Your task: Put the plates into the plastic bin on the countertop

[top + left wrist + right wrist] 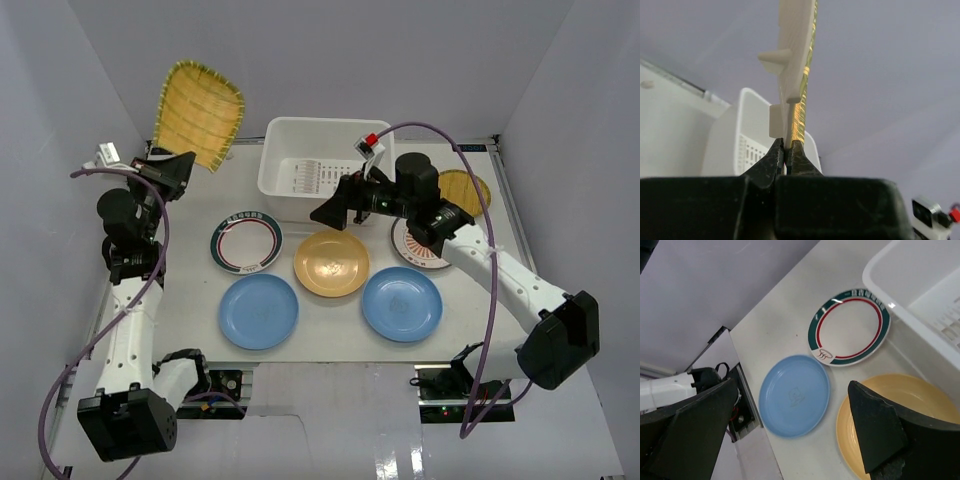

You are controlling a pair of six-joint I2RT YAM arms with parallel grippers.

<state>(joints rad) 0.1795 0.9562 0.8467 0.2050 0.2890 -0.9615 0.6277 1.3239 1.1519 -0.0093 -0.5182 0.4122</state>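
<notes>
1 yellow patterned plate (pixel 200 112) is held tilted in the air at the far left, its rim clamped between the left gripper's (pixel 788 151) fingers, left of the plastic bin (pixel 320 121). The right gripper (pixel 792 384), fingers wide apart, hovers near the bin's near wall above the orange-yellow plate (pixel 331 263). 2 blue plates (pixel 258 311) (pixel 401 303) lie nearest on the countertop (pixel 330 338).

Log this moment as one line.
left hand: shut on yellow patterned plate, held aloft | right hand: open, empty | plastic bin: no plates seen
</notes>
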